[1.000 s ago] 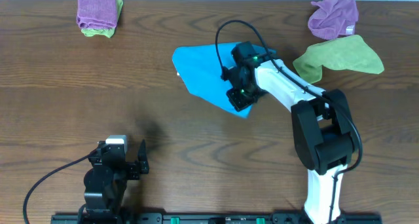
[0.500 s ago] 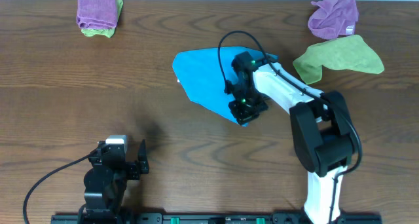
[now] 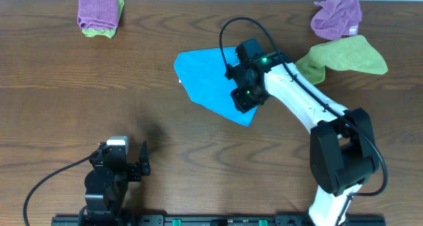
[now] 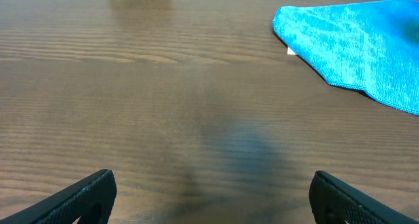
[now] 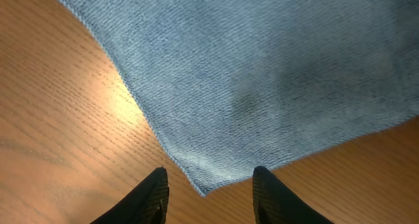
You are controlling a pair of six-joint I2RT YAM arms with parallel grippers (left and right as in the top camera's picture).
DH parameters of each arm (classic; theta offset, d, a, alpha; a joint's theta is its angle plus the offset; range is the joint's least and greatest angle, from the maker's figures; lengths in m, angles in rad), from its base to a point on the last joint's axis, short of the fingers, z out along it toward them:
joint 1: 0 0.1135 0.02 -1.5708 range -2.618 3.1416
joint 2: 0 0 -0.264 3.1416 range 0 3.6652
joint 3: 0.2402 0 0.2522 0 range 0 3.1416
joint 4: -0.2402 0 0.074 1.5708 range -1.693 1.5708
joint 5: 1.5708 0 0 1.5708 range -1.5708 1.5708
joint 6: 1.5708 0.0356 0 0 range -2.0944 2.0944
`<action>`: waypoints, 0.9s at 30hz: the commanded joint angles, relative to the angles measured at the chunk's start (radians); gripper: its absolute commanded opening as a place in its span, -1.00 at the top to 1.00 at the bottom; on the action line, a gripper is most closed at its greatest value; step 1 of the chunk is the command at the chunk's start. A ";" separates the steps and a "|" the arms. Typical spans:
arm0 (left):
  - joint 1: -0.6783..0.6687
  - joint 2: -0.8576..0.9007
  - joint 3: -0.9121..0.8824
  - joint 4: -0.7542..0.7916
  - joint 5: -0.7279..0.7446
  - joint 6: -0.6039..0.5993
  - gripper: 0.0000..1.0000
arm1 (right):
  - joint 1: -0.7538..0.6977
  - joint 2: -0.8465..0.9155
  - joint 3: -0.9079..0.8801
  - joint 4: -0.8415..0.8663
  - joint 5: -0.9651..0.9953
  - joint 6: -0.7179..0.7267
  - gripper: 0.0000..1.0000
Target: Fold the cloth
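Now that the right gripper (image 5: pixel 209 171) has eased back, the blue towel's (image 3: pixel 208 74) near corner sits between its spread, empty fingers, flat on the table's (image 3: pixel 66 87) middle. Left gripper (image 4: pixel 213 179) waits parted too; no fold started yet, I'd say.

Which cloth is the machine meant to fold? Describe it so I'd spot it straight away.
On the brown wooden table, look near the middle, under the tip of the white arm. The cloth lies there flat, bright blue; its neighbours to the right are a green cloth and a crumpled purple cloth.
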 commanded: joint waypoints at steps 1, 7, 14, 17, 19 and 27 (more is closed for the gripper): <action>0.006 -0.005 -0.013 0.003 -0.006 -0.008 -0.91 | 0.029 0.008 -0.024 0.007 0.008 -0.066 0.11; 0.006 -0.005 -0.013 0.003 -0.006 -0.008 -0.91 | 0.059 0.008 -0.103 0.055 0.056 -0.089 0.03; 0.006 -0.006 -0.013 0.003 -0.006 -0.008 -0.91 | 0.060 0.008 -0.149 0.104 0.101 -0.089 -0.06; 0.006 -0.005 -0.013 0.003 -0.006 -0.008 -0.91 | 0.060 0.008 -0.176 0.137 0.104 -0.089 -0.08; 0.006 -0.006 -0.013 0.003 -0.006 -0.008 -0.91 | 0.060 0.008 -0.192 0.155 0.105 -0.089 -0.08; 0.006 -0.005 -0.013 0.003 -0.006 -0.008 -0.91 | 0.060 0.011 -0.208 0.209 0.105 -0.084 0.97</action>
